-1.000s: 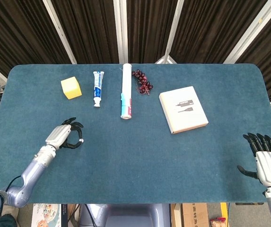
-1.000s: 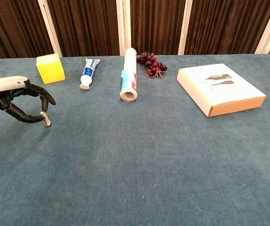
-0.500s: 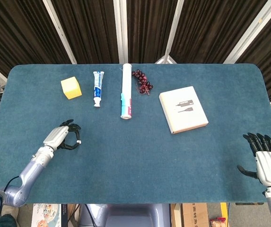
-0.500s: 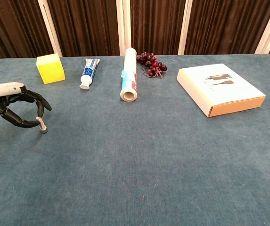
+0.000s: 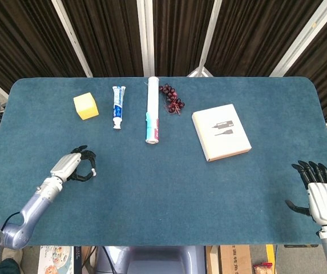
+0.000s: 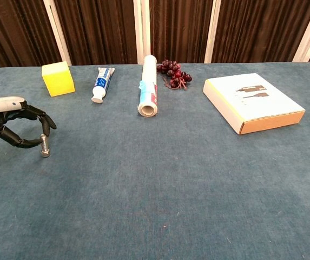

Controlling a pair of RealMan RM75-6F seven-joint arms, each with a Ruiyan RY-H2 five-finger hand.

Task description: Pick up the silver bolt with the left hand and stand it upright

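The silver bolt (image 6: 45, 146) stands upright on the blue table cloth at the left, head down, also seen as a small pale speck, the bolt (image 5: 95, 171), in the head view. My left hand (image 6: 11, 122) (image 5: 73, 164) curls around it, with a fingertip and the thumb pinching the top of its shank. My right hand (image 5: 322, 196) hovers over the table's near right edge, fingers spread, holding nothing; the chest view does not show it.
Along the far side lie a yellow cube (image 5: 86, 106), a toothpaste tube (image 5: 118, 106), a white roll (image 5: 152, 109) and dark grapes (image 5: 172, 99). A flat cardboard box (image 5: 221, 132) lies right of centre.
My left hand has drawn back toward the near left with the bolt, and the bolt has come down from a tilt to stand on the cloth. The right hand is still.
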